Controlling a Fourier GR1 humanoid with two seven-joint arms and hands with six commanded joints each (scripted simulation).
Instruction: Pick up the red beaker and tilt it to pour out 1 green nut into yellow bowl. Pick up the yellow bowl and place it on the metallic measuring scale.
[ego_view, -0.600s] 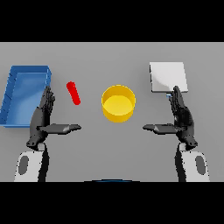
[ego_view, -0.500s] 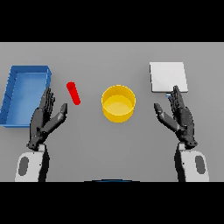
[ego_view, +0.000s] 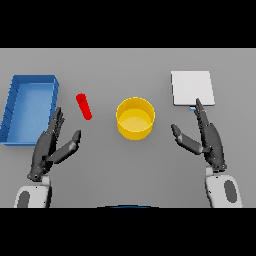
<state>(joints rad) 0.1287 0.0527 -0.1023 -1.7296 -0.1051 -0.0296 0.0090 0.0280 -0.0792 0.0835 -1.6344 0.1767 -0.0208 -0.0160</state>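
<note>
Both dark hands rest spread wide and hold nothing. Just beyond the left hand (ego_view: 50, 147) stands the slim red beaker (ego_view: 84, 106), upright on the smooth grey worktop (ego_view: 125, 67). The round yellow bowl (ego_view: 135, 118) sits between the hands; the flat square scale (ego_view: 192, 88) lies past the right hand (ego_view: 207, 140).

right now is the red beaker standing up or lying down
Standing up: the red beaker stands on its base on the table, between the blue tray and yellow bowl.
</note>
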